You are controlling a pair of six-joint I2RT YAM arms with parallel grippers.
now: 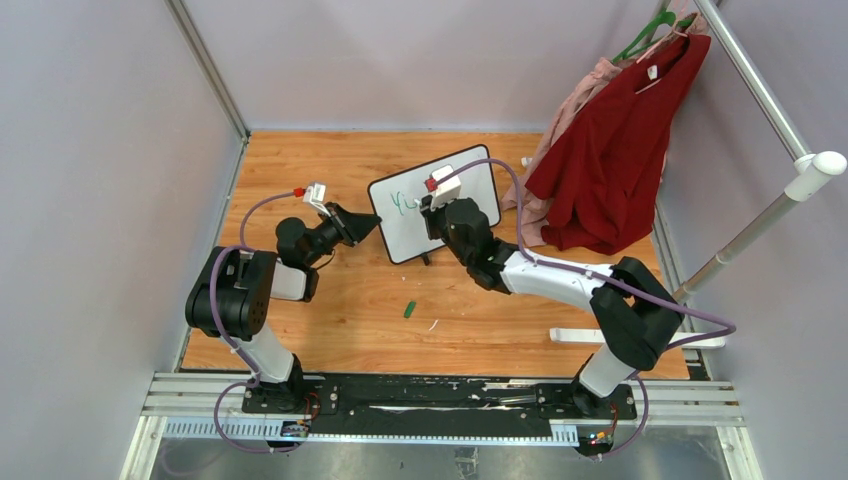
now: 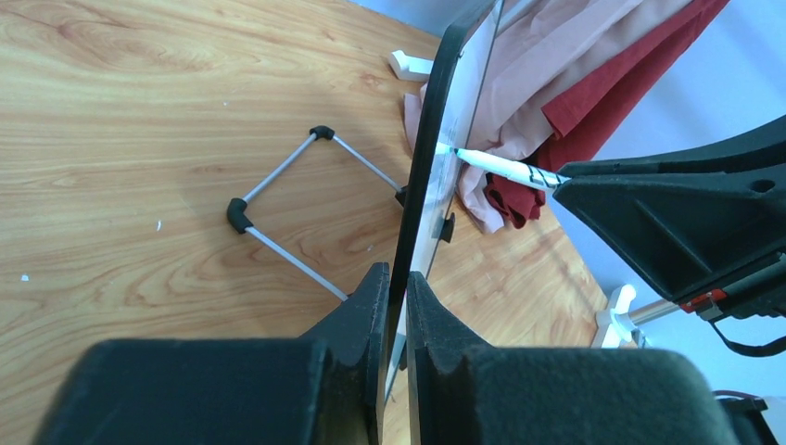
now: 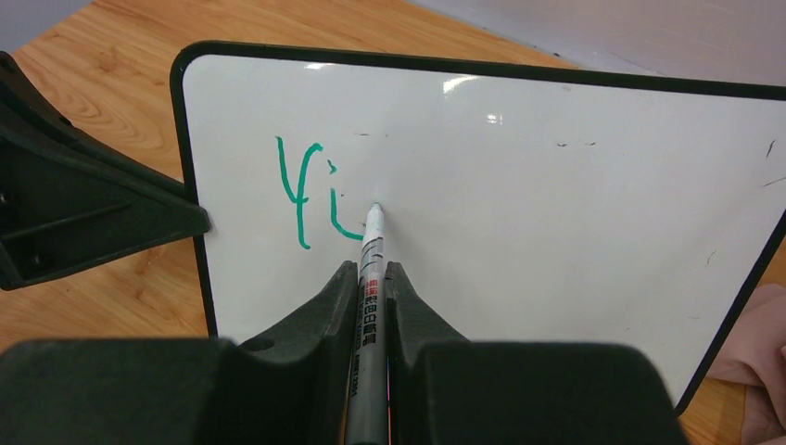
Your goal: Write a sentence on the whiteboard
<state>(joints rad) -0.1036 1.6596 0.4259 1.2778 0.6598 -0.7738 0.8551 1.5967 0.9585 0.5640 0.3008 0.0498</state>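
Observation:
The whiteboard (image 1: 400,235) (image 3: 556,213) (image 2: 463,102), white with a thin black frame, stands tilted on the wooden table. My left gripper (image 1: 372,228) (image 2: 397,278) is shut on its left edge. My right gripper (image 3: 371,269) (image 1: 432,205) is shut on a white marker (image 3: 372,278) (image 2: 505,167) whose tip touches the board face. Of the sentence (image 3: 315,190) (image 1: 403,203) only the start shows in green: a "Y" and part of a second letter at the board's upper left.
A green marker cap (image 1: 409,309) lies on the table in front of the board. The board's wire stand (image 2: 287,209) props it from behind. Red and pink garments (image 1: 610,150) hang on a white rack (image 1: 760,200) at the right.

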